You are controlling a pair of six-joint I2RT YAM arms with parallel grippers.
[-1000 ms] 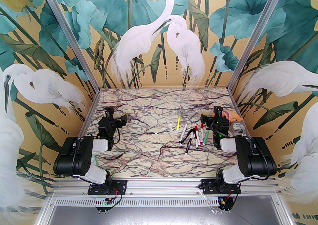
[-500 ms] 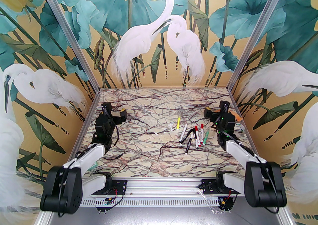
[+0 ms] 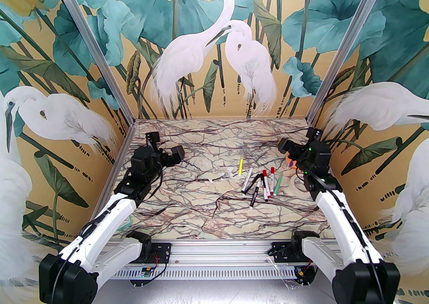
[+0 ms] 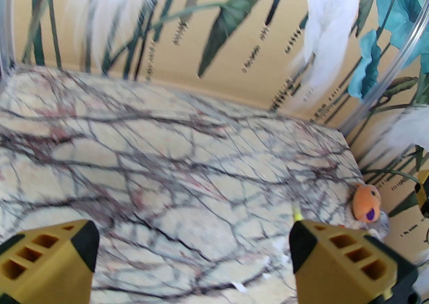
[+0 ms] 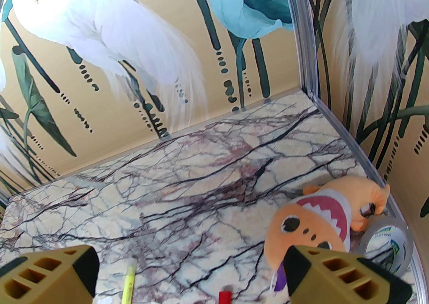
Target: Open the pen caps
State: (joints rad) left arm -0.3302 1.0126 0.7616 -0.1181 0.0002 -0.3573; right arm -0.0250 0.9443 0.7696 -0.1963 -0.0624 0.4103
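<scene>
Aloft, left hand (image 4: 192, 232) and right hand (image 5: 191, 255) agape, pen caps (image 3: 264, 173) on.

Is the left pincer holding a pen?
No, the left pincer stands open and empty over the table, with the pens lying to its right.

Lit brightly and evenly with soft, diffuse light from above. Faint, soft-edged shadows on the counter (image 3: 201, 208) beneath the arms. Mild sheen along the metal rail (image 3: 218, 249) at the near edge. Sharp and well exposed from the top camera. Smeared with blur across the left wrist view, marble veins and wall painting alike, with the orange plush toy (image 4: 367, 200) soft too. Crisper from the right wrist, yet washed out to pure white on the painted heron (image 5: 83, 11) at upper left. Bent by lens distortion at the frame post (image 5: 303, 27). Slightly soft on the yellow fingers (image 5: 50, 272) close to the lens.
</scene>
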